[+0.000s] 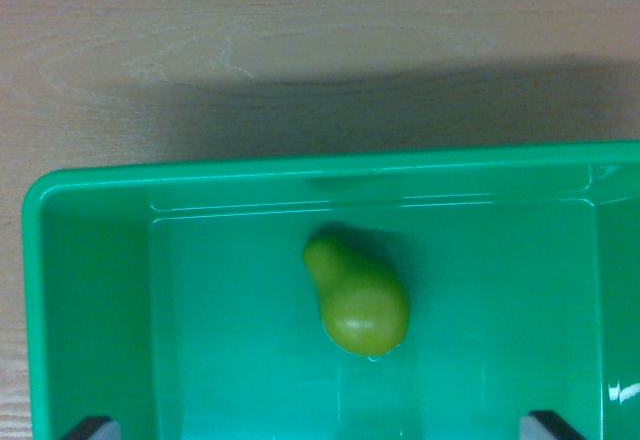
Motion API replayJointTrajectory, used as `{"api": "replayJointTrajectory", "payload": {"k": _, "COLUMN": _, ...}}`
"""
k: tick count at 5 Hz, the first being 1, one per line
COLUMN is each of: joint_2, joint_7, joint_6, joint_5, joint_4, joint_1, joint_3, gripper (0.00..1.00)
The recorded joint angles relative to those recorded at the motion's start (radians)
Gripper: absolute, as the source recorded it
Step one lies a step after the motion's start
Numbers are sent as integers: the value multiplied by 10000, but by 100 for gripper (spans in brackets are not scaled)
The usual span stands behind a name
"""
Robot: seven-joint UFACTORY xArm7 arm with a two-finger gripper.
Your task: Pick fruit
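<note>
A green pear (356, 298) lies on the floor of a green plastic bin (90, 185), narrow end pointing to the upper left of the wrist view. Only the two dark fingertips (95, 427) of my gripper (322, 428) show, at the bottom edge. They stand far apart, one at the lower left and one at the lower right. The gripper is open and holds nothing. The pear sits between the fingertips and a little above them in the picture, touching neither.
The bin rests on a light wooden table (300, 50). Its far rim crosses the middle of the view and its left wall runs down the left side. A dark shadow falls on the wood behind the bin.
</note>
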Motion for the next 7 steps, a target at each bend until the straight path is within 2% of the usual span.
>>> {"api": "replayJointTrajectory", "payload": {"k": 1, "joint_2": 0, "joint_7": 0, "joint_6": 0, "joint_5": 0, "joint_4": 0, "joint_1": 0, "joint_3": 0, "gripper": 0}}
{"api": "replayJointTrajectory", "payload": {"k": 2, "joint_2": 99, "joint_7": -199, "joint_6": -307, "joint_5": -3, "joint_4": -209, "joint_1": -14, "joint_3": 1, "gripper": 0}}
{"api": "replayJointTrajectory", "payload": {"k": 3, "joint_2": 99, "joint_7": -199, "joint_6": -307, "joint_5": -3, "joint_4": -209, "joint_1": -14, "joint_3": 1, "gripper": 0}}
{"api": "replayJointTrajectory", "payload": {"k": 4, "joint_2": 213, "joint_7": -428, "joint_6": -662, "joint_5": -5, "joint_4": -451, "joint_1": -30, "joint_3": 2, "gripper": 0}}
{"api": "replayJointTrajectory", "payload": {"k": 5, "joint_2": 213, "joint_7": -428, "joint_6": -662, "joint_5": -5, "joint_4": -451, "joint_1": -30, "joint_3": 2, "gripper": 0}}
{"api": "replayJointTrajectory", "payload": {"k": 6, "joint_2": 340, "joint_7": -683, "joint_6": -1057, "joint_5": -9, "joint_4": -719, "joint_1": -48, "joint_3": 4, "gripper": 0}}
{"api": "replayJointTrajectory", "payload": {"k": 7, "joint_2": 340, "joint_7": -683, "joint_6": -1057, "joint_5": -9, "joint_4": -719, "joint_1": -48, "joint_3": 4, "gripper": 0}}
